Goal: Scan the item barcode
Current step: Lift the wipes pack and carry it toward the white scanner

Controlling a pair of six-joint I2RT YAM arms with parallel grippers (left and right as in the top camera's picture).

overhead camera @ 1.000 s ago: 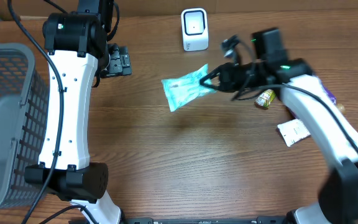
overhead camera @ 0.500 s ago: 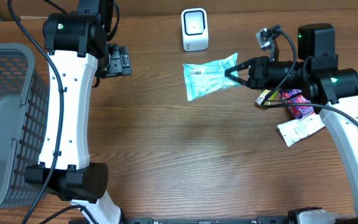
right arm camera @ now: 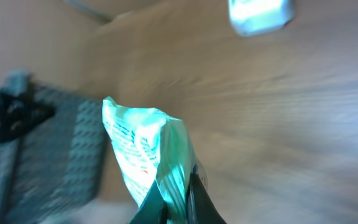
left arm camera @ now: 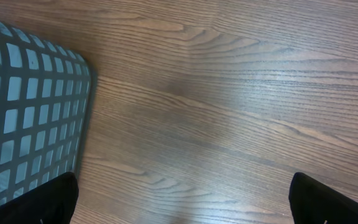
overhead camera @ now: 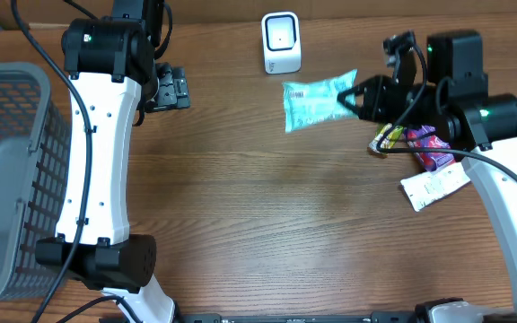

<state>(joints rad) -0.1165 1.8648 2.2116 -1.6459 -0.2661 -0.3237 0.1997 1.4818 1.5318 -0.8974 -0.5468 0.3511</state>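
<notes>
A teal plastic packet (overhead camera: 317,99) with a barcode label hangs above the table, just right of and in front of the white scanner (overhead camera: 281,42). My right gripper (overhead camera: 348,97) is shut on the packet's right end. In the right wrist view the packet (right arm camera: 145,152) rises from between the fingertips of the right gripper (right arm camera: 178,205), and the scanner (right arm camera: 260,15) is a blur at the top. My left gripper (overhead camera: 173,88) stands open at the back left with nothing in it. In the left wrist view the left gripper (left arm camera: 182,205) shows only bare wood between its fingertips (left arm camera: 48,199).
A grey mesh basket (overhead camera: 7,179) fills the left edge and also shows as the basket corner (left arm camera: 23,118). Under my right arm lie a small yellow item (overhead camera: 384,139), a purple packet (overhead camera: 429,148) and a white packet (overhead camera: 433,187).
My right gripper has carried the teal packet to the right and toward the back, closer to the scanner. The left arm has not moved.
</notes>
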